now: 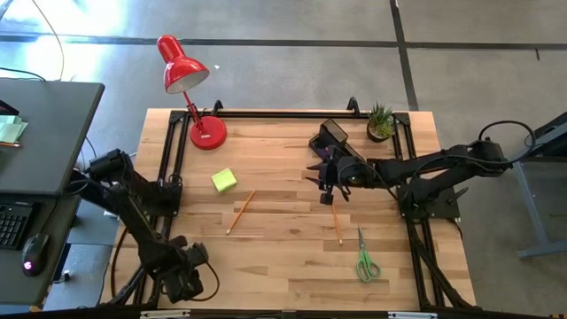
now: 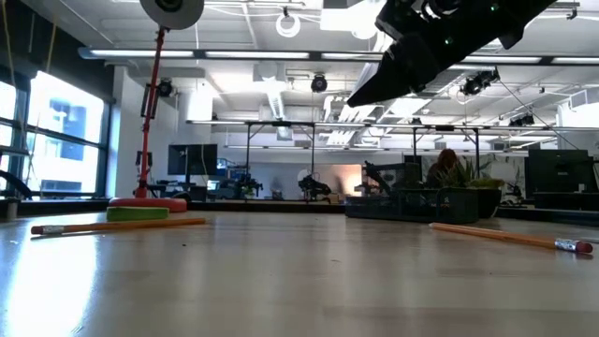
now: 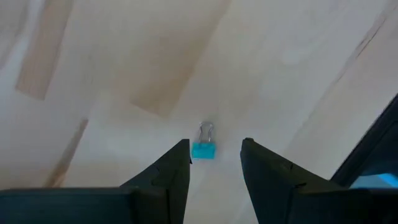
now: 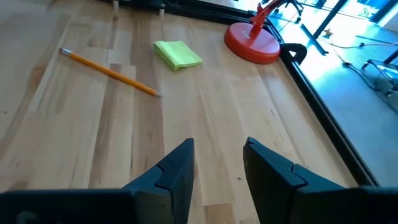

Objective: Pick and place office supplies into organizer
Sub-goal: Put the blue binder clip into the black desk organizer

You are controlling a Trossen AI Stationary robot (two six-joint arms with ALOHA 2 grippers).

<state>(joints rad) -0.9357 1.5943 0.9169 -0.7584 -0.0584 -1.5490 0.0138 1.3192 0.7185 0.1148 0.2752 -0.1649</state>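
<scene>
The wooden surface (image 1: 283, 257) fills the middle of the overhead view, where the right end effector (image 1: 326, 180) hangs just in front of the organizer (image 1: 333, 135), partly covering it. Its fingers (image 4: 180, 171) stand narrowly apart, holding nothing. One pencil (image 1: 240, 212) and the sticky-note block (image 1: 223, 181) lie well to its side; the other pencil nearer. The left wrist view shows the left end effector (image 3: 215, 163), narrowly open, with a blue binder clip (image 3: 203, 149) between its tips.

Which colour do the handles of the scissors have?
Green; the scissors show best in the high view.
</scene>
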